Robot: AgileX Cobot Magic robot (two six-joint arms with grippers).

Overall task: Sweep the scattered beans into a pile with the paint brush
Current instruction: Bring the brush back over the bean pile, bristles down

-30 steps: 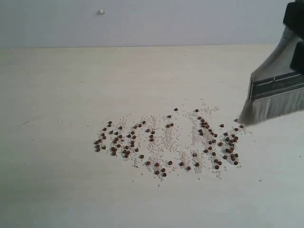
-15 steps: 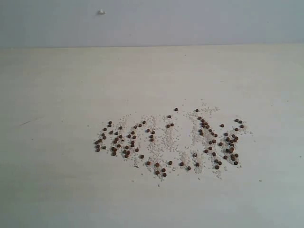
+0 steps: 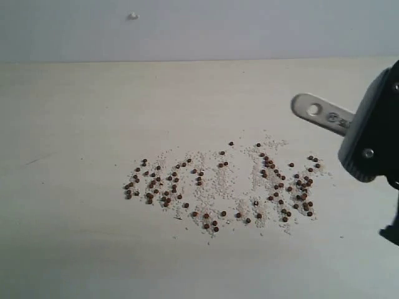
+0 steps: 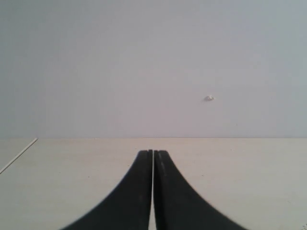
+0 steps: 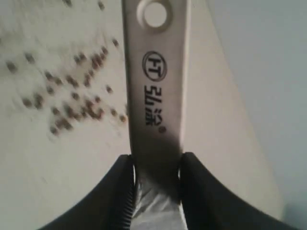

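Observation:
The beans point(image 3: 218, 184) lie scattered in a wide band across the middle of the pale table, and show blurred in the right wrist view point(image 5: 72, 93). My right gripper point(image 3: 356, 128) enters from the right edge, shut on the paint brush. The brush's cream handle end point(image 3: 315, 111), with its hole, points left above the right end of the beans. In the right wrist view the handle point(image 5: 156, 96) runs out from between the fingers point(image 5: 120, 184), with the silver ferrule point(image 5: 153, 213) behind them. The bristles are hidden. My left gripper point(image 4: 153, 154) is shut and empty over bare table.
Fine whitish grains point(image 3: 212, 187) lie mixed among the beans. The table's back edge point(image 3: 187, 60) meets a plain wall with a small white mark point(image 3: 133, 15). Bare table stretches left of and in front of the beans.
A second ago the brush's bristles hung well above the table at the right end of the beans. It then left the view, and now returns with the handle end pointing left. The beans have not moved.

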